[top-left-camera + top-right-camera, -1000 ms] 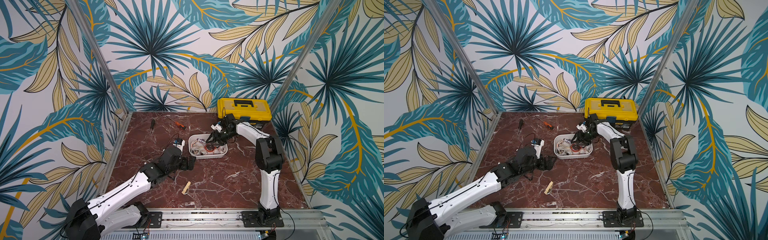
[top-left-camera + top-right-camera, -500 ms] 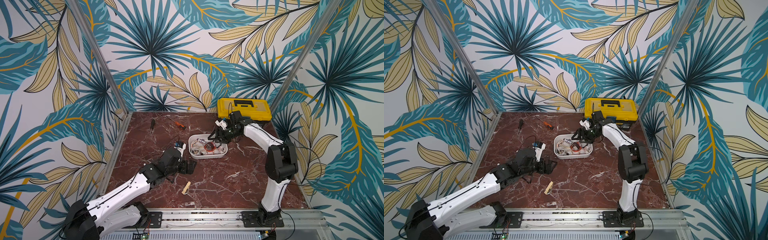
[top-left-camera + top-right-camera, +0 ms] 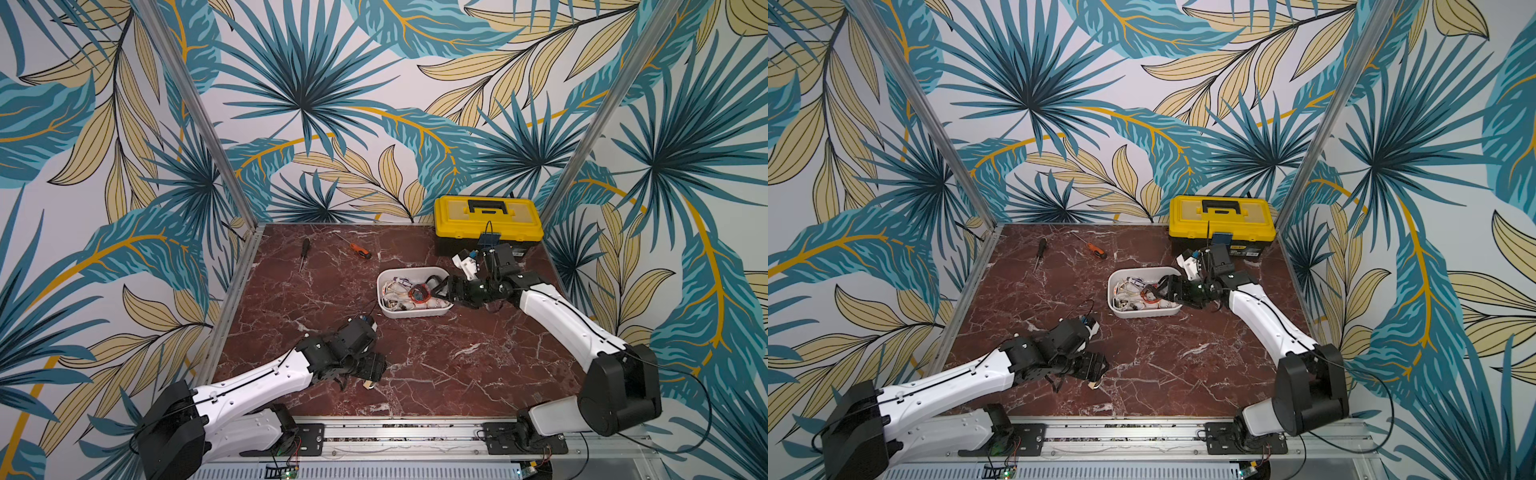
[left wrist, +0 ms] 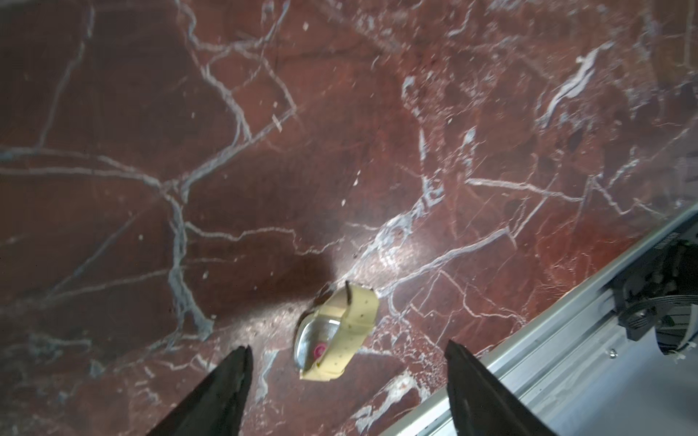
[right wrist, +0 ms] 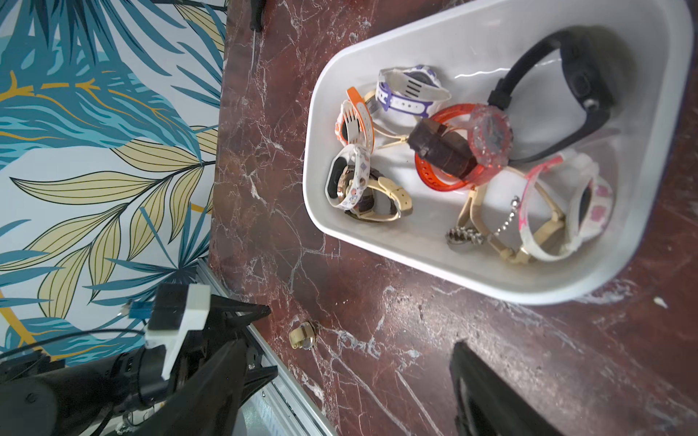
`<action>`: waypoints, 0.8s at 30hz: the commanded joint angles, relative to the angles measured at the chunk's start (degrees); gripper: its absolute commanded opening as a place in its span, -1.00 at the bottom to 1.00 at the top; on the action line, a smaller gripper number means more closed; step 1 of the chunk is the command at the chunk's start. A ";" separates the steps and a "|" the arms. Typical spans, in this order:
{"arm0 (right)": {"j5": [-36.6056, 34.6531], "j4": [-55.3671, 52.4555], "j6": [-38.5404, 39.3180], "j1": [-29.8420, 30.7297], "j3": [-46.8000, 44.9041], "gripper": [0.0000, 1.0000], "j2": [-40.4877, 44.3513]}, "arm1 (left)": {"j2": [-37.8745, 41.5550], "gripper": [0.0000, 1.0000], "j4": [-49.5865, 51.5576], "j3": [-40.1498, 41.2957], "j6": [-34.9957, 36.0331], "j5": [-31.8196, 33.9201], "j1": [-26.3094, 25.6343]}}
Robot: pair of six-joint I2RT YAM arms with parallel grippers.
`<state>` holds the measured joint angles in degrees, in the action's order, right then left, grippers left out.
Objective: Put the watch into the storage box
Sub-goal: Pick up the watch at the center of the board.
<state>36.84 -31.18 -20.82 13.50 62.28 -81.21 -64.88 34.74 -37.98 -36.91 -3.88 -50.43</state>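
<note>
Left wrist view: cream-strapped watch point(image 4: 336, 336) lies on the marble table point(image 4: 226, 151), seven o'clock from the storage box point(image 3: 415, 314), untouched between the wide-open jaws of the left gripper point(image 4: 346, 348). Light, with a floppy strap; likely best pinched across its stiff case.

In a top view the left gripper point(image 3: 376, 370) covered most of the watch point(image 3: 368, 385). Only one cream end showed, too small to tell strap from case. In the left wrist view the strap crossed the face of the watch point(image 4: 338, 332) and hid part of it. The picture's edge cut off both fingers point(image 4: 223, 389) behind their tips.

In the right wrist view the edge cut off:
- one end of the storage box point(image 5: 313, 162);
- the handle of the black screwdriver point(image 5: 257, 19);
- the fingers point(image 5: 487, 392) of the right gripper point(image 5: 349, 345).

The box contents point(image 3: 409, 293) were too small to tell apart in both top views.
</note>
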 commanded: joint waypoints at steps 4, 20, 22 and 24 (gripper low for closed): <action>-2.43 1.56 -2.21 0.21 -6.73 0.75 5.22 | -0.74 0.55 0.79 0.23 -1.00 -2.46 -0.45; -4.41 -0.29 -0.34 0.19 -8.23 0.75 6.51 | -9.01 0.06 -3.71 -0.08 2.93 -4.73 0.67; -4.58 -0.37 -0.29 0.17 -8.23 0.75 6.23 | -9.68 0.00 -4.12 -0.17 3.56 -4.64 0.86; -4.67 -0.30 -0.27 0.21 -8.27 0.75 6.13 | -10.57 -0.08 -4.50 -0.17 4.33 -4.71 1.08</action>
<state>32.91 -30.79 -22.04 13.50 55.02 -75.64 -74.56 31.92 -37.95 -34.28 -8.27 -49.76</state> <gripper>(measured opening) 0.875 0.471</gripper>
